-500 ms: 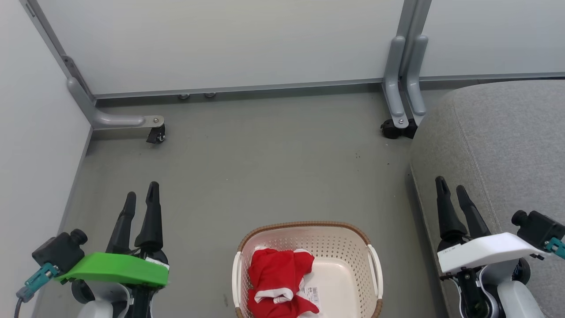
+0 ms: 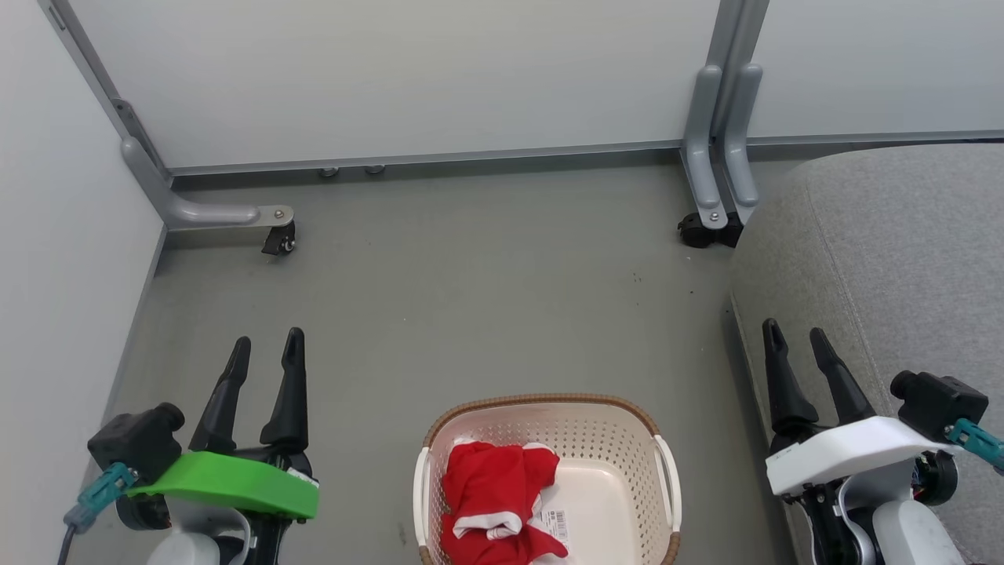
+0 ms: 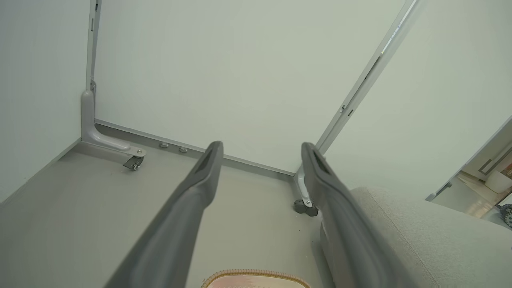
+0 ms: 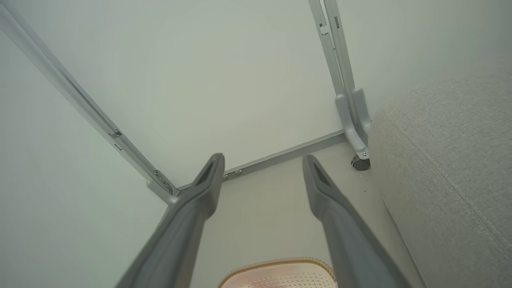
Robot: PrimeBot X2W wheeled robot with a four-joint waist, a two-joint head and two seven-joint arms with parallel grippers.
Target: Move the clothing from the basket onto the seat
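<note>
- In the head view, the basket (image 2: 541, 402) stands on the grey floor (image 2: 471, 298) at the near edge, between the two arms.
- The red clothing (image 2: 490, 486) with white trim lies bunched in the basket's left half. A barcode sticker (image 2: 554, 519) shows on the bare bottom just to its right.
- The seat (image 2: 902, 259) takes up the right side, with a strip of floor between it and the basket.
- The left gripper (image 2: 268, 339) hangs at the near left, over the floor left of the basket. Its fingers are spread and nothing is between them.
- The right gripper (image 2: 794, 328) hangs at the near right, by the seat's left edge. It too is released and empty.
- The left wrist view looks between parted fingers to the far wall (image 3: 240, 72). The basket's brown rim is at the bottom edge and the seat's rounded corner is on the right. At the far right a gap (image 3: 488, 172) opens onto a brighter room.
- The right wrist view gives the rim with a bit of the holed side, the seat's stitched seam close up on the right, and a small wheel (image 4: 360, 163) at the foot of a grey post.
</note>
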